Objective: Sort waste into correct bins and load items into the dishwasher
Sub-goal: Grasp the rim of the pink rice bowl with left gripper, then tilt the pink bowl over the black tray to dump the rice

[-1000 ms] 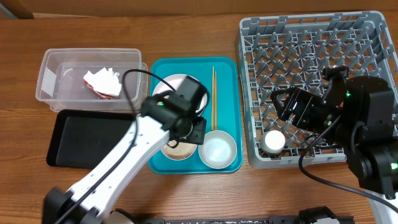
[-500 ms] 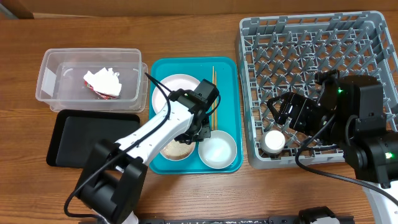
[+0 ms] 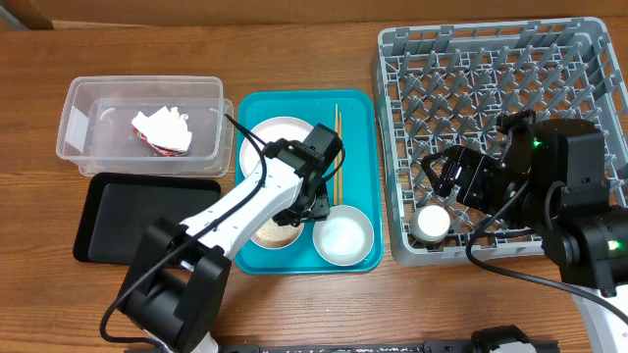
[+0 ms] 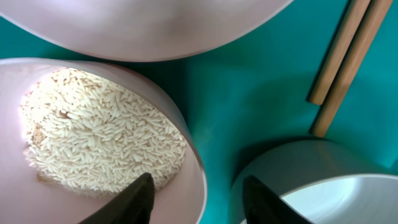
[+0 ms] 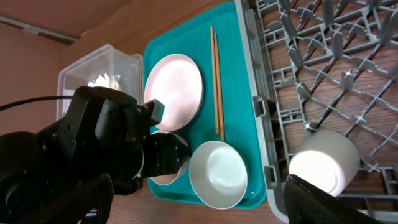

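The left gripper is spread open across the rim of the small pink bowl, one finger over the rice grains and the other outside, beside the white bowl. The pink bowl sits mouth up on the teal tray, just in front of the round plate. The chopsticks lie side by side right of the plate, long axis running front to back. The right gripper hangs wide open above the grey dish rack, near the white cup in the rack's front left corner.
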